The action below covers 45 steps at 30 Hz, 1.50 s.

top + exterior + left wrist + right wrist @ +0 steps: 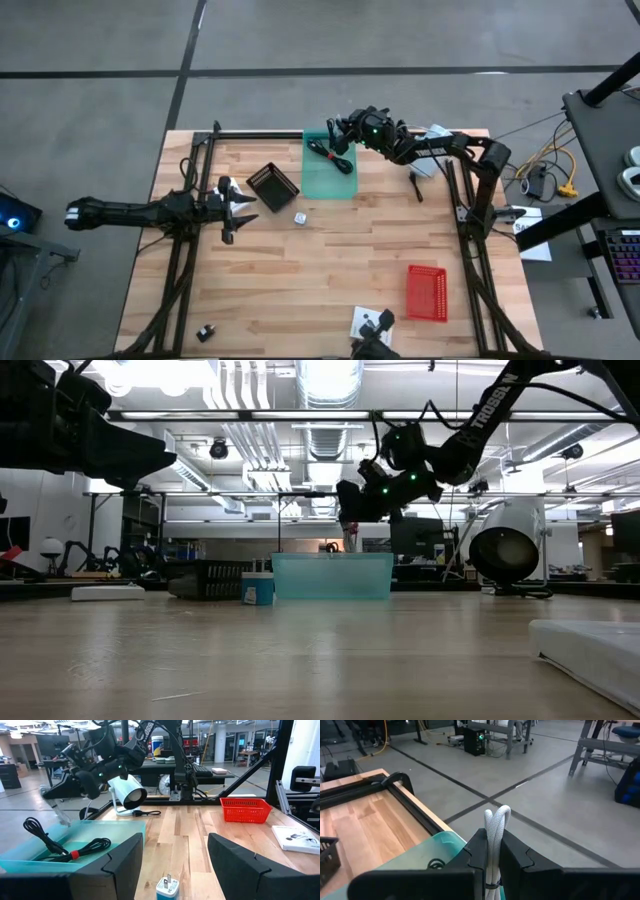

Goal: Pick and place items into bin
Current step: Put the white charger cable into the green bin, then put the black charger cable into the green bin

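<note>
My right gripper (pixel 335 135) hangs over the far end of the translucent teal bin (pixel 325 180), shut on a folded white braided cable (pixel 495 827). A coiled black cable (pixel 75 851) with a red tie lies on the bin's floor. My left gripper (pixel 240 205) waits part open and raised, left of the bin, its fingers (pixel 125 865) level and pointing at a small white plug cube (pixel 167 887) that stands on the table. A small bundled black cable (pixel 416 186) lies right of the bin. A flat white packet (pixel 370 322) and a small black piece (pixel 207 332) lie near the near edge. My right gripper holds the white cable's folded bundle (pixel 492 865), pinched between the two fingers, with the looped bend (pixel 498 815) sticking out past the fingertips. The cable is lifted clear, and its end (pixel 61 815) hangs slanting over the bin's far end.
A small black basket (pixel 272 185) sits left of the bin, and a red basket (pixel 427 292) sits at the near right. A white cylindrical device (pixel 131 795) stands by the table's right edge. Black frame rails (pixel 190 260) run along both sides of the table.
</note>
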Motion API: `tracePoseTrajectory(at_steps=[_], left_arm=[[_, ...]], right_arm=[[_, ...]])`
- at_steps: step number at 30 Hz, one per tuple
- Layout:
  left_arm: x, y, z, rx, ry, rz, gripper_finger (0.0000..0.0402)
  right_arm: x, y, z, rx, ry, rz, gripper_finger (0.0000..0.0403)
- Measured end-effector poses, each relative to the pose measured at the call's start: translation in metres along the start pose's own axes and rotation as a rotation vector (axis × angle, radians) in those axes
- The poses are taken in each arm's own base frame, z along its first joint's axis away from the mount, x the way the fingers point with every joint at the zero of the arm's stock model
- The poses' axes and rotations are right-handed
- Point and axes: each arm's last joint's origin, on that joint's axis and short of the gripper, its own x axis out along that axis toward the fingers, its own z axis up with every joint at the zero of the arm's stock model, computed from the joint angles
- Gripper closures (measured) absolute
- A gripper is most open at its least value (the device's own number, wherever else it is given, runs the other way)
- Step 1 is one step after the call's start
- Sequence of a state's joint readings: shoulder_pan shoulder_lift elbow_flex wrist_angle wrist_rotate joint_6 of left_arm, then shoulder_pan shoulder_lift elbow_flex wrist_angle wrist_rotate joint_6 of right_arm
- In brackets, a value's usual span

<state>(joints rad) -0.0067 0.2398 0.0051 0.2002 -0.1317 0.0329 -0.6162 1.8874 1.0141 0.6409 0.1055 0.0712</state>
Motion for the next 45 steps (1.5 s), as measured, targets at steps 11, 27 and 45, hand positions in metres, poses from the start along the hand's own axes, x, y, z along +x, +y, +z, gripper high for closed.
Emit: tracePoseTrajectory(at_steps=[11, 27, 45], left_arm=[[0.000, 0.000, 0.000, 0.000, 0.002, 0.000, 0.0194], [0.000, 0.000, 0.000, 0.000, 0.002, 0.000, 0.0194], [0.000, 0.000, 0.000, 0.000, 0.002, 0.000, 0.0194]], right_arm=[[0.006, -0.001, 0.005, -0.008, 0.041, -0.016, 0.0332], [0.007, 0.000, 0.004, -0.034, 0.156, -0.003, 0.0269], [-0.054, 0.016, 0.046, -0.023, 0.583, 0.252, 0.0295]])
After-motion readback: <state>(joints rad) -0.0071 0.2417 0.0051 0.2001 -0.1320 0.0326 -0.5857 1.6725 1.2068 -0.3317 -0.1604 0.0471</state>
